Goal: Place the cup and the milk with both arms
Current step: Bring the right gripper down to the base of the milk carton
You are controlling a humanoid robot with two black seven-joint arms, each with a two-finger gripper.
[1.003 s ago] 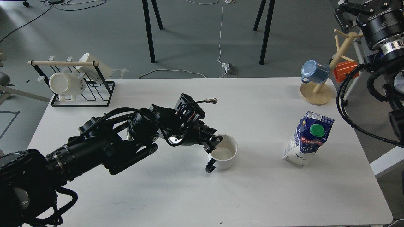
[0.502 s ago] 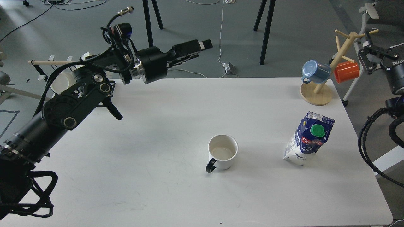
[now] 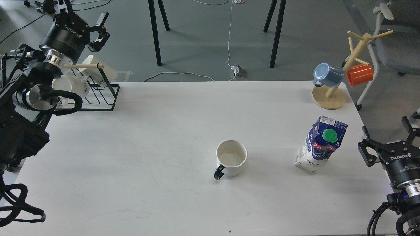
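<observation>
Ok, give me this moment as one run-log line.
cup: upright on table, free | milk: upright, free | left gripper: open, empty, by rack | right gripper: open, empty, beside milk

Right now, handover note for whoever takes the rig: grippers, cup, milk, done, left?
Left gripper: open, empty, raised at far left above the mug rack.
Right gripper: open, empty, off the table's right edge, near the milk carton.
White cup: upright mid-table, handle toward the robot, nothing touching it.
Milk carton: standing right of the cup, green cap on.
Done: the cup is on the table.
Left: the milk, which the right gripper is heading for.
</observation>
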